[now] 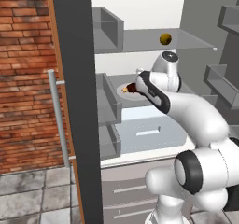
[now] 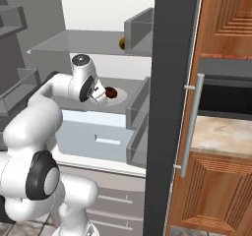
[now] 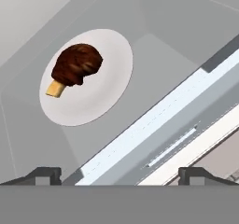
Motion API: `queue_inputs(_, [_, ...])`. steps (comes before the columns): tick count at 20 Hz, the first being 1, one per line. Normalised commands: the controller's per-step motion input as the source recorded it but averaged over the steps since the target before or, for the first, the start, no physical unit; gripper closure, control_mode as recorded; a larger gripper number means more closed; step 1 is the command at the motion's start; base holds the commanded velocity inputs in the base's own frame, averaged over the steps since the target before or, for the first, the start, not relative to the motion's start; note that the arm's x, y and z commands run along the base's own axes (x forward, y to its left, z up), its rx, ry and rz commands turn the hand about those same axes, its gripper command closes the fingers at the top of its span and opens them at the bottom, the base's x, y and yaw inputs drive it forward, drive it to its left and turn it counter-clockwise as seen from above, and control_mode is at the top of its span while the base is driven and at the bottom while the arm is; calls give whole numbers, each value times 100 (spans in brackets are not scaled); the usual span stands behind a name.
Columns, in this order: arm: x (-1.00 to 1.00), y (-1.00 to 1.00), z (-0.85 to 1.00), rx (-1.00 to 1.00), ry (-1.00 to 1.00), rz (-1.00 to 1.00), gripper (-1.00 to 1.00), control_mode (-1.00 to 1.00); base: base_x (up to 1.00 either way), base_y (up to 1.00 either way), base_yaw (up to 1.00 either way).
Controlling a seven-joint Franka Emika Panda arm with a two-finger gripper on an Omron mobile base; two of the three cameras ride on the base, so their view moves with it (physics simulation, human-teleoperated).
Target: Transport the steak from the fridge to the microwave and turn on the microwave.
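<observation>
Left base view
- fridge [image 1: 140,41]: door swung wide, so the grey shelves lie exposed to the arm.
- steak [image 1: 130,88]: on the middle shelf, at about 10 o'clock of the arm's wrist; its tan bone end pokes out toward 9 o'clock.
- plate [image 1: 122,86]: pale rim peeks from under the meat; it keeps the steak off the shelf and makes a flat, clear seat for a grab.
- yellow ball [image 1: 165,39]: alone on the upper glass shelf, at 12 o'clock of the wrist, well apart from the steak; no part of the job.
- arm: bent in over the pale drawer [image 1: 147,133], hand held above the shelf rather than on it.

Right base view
- steak [image 2: 111,92]: just beside the hand, at its 3 o'clock, on the same middle shelf.
- plate [image 2: 120,97]: a pale crescent beyond the meat.
- wooden cabinet [image 2: 224,191]: at 3 o'clock of the fridge, with a stone bench [image 2: 221,134] above it.

Hand view
- pincer [image 3: 119,175]: fingertips stand wide apart at the bottom edge, nothing between them.
- steak [image 3: 77,64]: at 11 o'clock of the fingertips, well apart from them, toward the upper left of the white plate [image 3: 109,85].
- judgement: the wide spread suits dropping over the rounded meat; the hand likely must shift toward the plate first, since the drawer front lies straight ahead of the fingertips.
</observation>
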Motion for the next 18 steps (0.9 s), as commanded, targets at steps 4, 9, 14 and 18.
queue_inputs(4, [32,0,-3,2,0,0,-100,-100,0,0,0])
queue_inputs(9, [32,2,-1,3,0,0,-100,-100,0,0,0])
queue_inputs(14, [31,7,-12,1,0,0,-100,-100,0,0,0])
queue_inputs(18, [33,15,-23,0,0,0,-100,-100,0,0,0])
